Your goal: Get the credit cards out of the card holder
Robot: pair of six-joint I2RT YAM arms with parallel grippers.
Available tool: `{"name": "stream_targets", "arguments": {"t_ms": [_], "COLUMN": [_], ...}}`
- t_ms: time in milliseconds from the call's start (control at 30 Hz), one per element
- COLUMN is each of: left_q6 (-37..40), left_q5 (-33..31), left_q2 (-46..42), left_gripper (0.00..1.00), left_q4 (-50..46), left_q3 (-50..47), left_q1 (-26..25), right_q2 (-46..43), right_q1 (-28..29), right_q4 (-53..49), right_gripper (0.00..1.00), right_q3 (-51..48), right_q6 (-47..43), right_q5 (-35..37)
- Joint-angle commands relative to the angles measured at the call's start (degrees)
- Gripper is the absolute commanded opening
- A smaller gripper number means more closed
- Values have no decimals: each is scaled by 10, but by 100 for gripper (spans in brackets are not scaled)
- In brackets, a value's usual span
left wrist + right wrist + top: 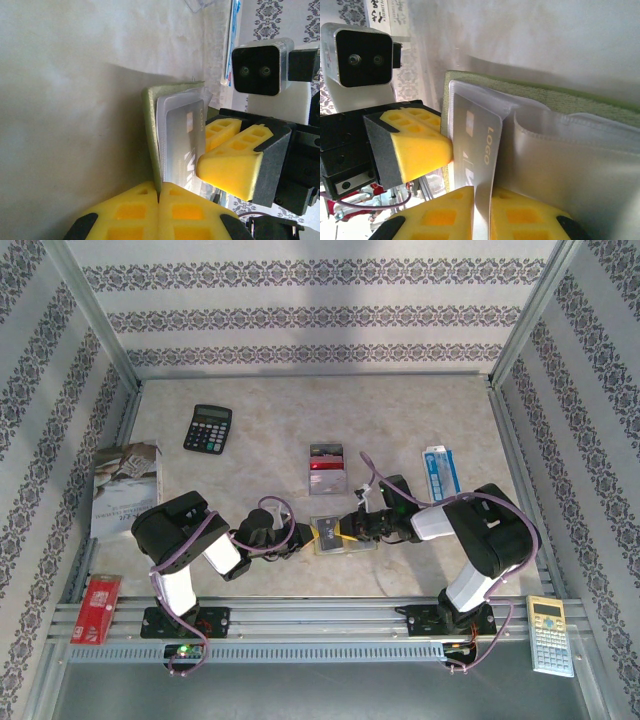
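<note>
Right wrist view: the right gripper [481,216] is partly open around the near end of a grey credit card [472,140]. The card appears to sit partly inside the clear pocket [555,150] of the card holder [545,95]. Its long axis runs front to back, across the line from the right gripper to the left gripper [159,210], which is closed on the card holder's opposite edge. The card holder lies between both arms, near the middle of the desk's [420,410] near edge (the right arm is placed to pull). Extraction should cross that axis, toward the desk's right edge.
</note>
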Motion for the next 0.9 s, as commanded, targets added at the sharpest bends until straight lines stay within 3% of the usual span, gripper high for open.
{"name": "stream_targets", "arguments": {"t_ms": [0,867], "left_q6": [14,14], "left_q5": [-7,-5], "left_q2": [21,25], "left_gripper": [0,0], "left_q4": [-40,-37], "left_q3": [0,-2], "left_q1": [5,6], "right_q2": [-10,-28], "right_q1": [-2,-35], "right_q4": [23,51], "right_gripper": [16,18], "right_q3": [-9,-40], "right_q6": [-4,2], "right_q5": [-44,-82]}}
